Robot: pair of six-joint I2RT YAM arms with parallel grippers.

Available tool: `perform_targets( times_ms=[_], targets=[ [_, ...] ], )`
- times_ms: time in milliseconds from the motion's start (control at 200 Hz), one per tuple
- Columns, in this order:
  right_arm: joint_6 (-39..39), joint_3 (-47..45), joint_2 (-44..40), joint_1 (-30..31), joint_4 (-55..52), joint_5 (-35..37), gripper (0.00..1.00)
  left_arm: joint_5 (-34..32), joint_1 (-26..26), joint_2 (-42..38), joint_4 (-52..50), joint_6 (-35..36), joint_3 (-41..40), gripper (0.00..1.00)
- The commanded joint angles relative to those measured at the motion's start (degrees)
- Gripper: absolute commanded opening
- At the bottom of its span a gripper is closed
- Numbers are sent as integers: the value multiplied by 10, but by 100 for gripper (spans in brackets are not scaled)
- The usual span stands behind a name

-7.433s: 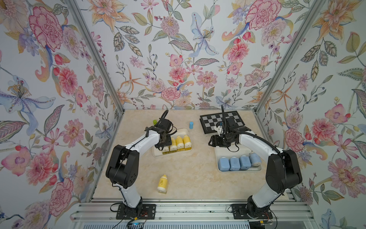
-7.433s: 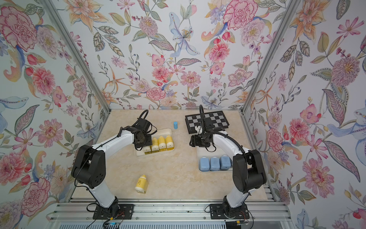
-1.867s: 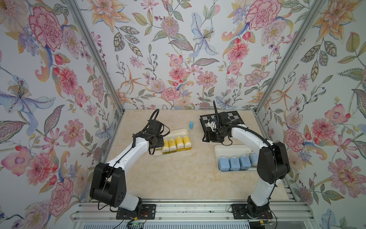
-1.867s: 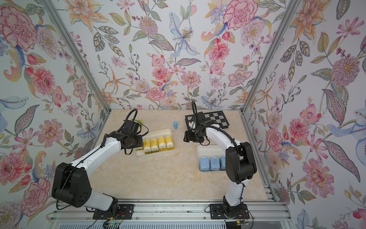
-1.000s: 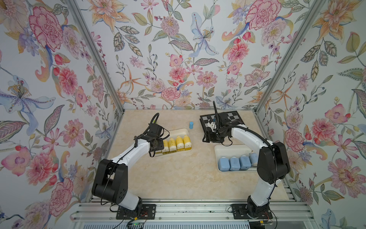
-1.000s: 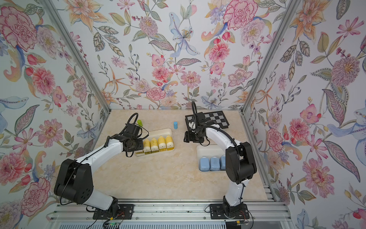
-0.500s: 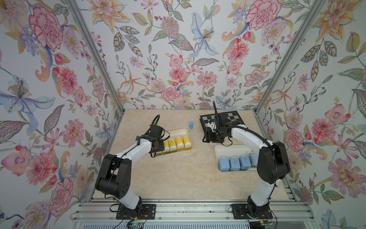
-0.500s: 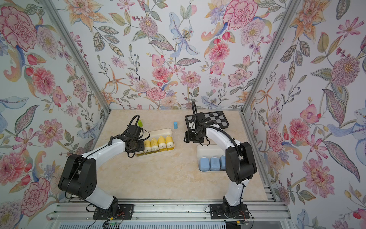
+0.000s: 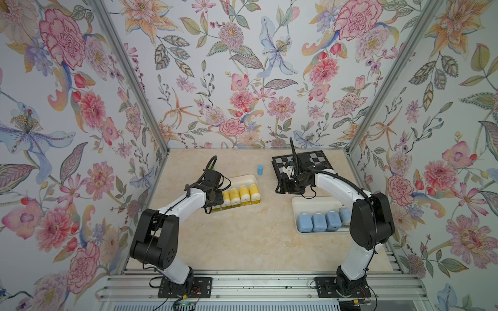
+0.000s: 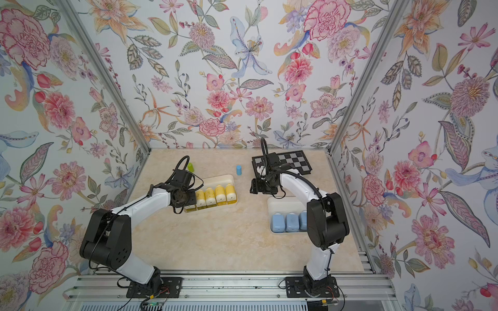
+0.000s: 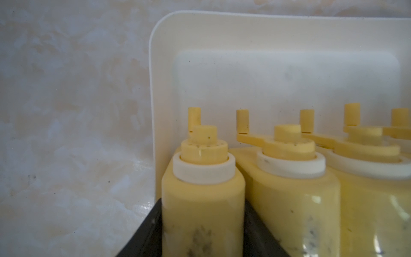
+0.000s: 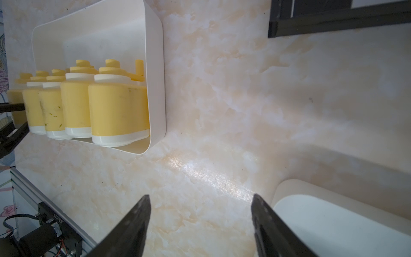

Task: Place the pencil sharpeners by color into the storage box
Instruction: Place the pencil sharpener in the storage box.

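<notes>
Clamping the smooth yellow bottle-shaped sharpener (image 11: 202, 195) beside the rounded wall of the cream tray (image 11: 153, 89): left gripper (image 11: 202, 222); right gripper (image 12: 200, 198) parted over open marbled bench (image 12: 222, 111).

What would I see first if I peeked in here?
The bright flowery walls all around the table. Then a row of yellow sharpeners in a cream box on the robot's left, with the left pincer gripping the end sharpener, and blue sharpeners lined up in another box on its right.
</notes>
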Motion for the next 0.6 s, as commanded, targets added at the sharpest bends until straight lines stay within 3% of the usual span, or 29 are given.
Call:
perform_targets(
  times_ms=[0, 590],
  targets=[
    [-10, -5, -3, 0, -13, 5, 73, 4, 6, 17, 13, -1, -3, 47],
    [-11, -9, -4, -1, -11, 5, 73, -3, 6, 14, 5, 3, 9, 59]
  ],
)
